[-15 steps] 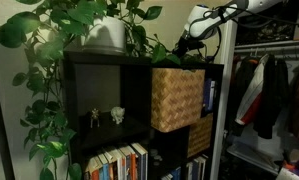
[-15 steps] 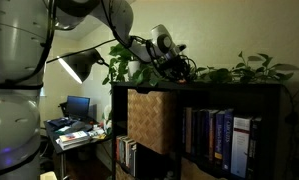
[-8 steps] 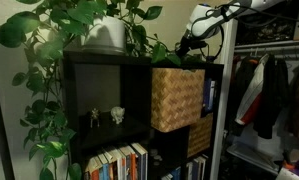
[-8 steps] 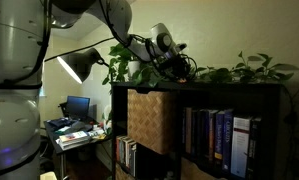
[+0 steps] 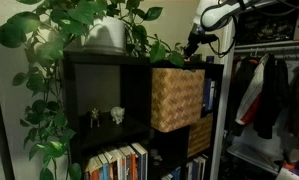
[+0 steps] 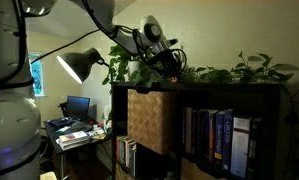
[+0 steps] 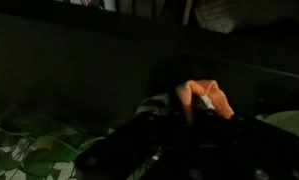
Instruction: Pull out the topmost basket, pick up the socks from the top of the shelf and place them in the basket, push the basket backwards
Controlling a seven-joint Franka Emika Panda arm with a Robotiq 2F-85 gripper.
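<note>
Black shelf [image 5: 99,60] fills the middle of both exterior views, its top crowded with a leafy plant [image 5: 79,20] in a white pot [image 5: 104,35]. The topmost basket [image 5: 177,98], tan wicker, juts forward from its upper compartment, right of centre. A second basket [image 5: 199,137] sits below it. Clothes [image 5: 264,90] hang at the right edge, and a lamp [image 6: 77,65] glows at left in an exterior view. The gripper [image 5: 193,46] hovers above the shelf top, upper right. In the dim wrist view its jaws are drawn close on the orange-pink socks [image 7: 211,95], right of centre.
</note>
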